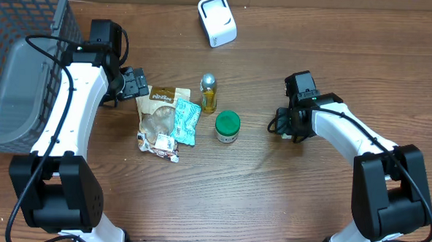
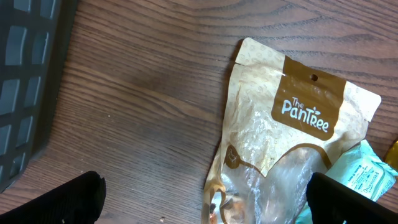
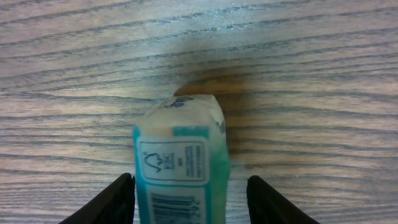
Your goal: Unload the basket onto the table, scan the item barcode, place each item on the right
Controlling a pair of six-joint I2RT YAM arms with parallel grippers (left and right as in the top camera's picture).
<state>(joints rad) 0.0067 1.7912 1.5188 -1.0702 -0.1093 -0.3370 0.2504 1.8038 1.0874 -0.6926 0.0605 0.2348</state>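
Packet: a small teal-and-white packet (image 3: 180,155) sits between the fingers of the right claw (image 3: 189,180), above the wooden desk (image 1: 307,205)
Long axis: straight out from that claw, barcode end nearest the wrist
Right claw: released, with a gap on one side of the packet
Left claw (image 1: 135,82): spread wide, empty, at the tan PanTree pouch (image 2: 292,143), well apart from the packet
Scanner: the white box-shaped scanner (image 1: 217,20) stands at the far edge, well apart from both claws
Basket: the grey mesh basket (image 1: 14,61) is at the left, no item visible in it

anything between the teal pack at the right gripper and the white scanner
Nothing visible: bare table lies between the teal pack and the white scanner; the bottle and green-lidded jar sit off that line.
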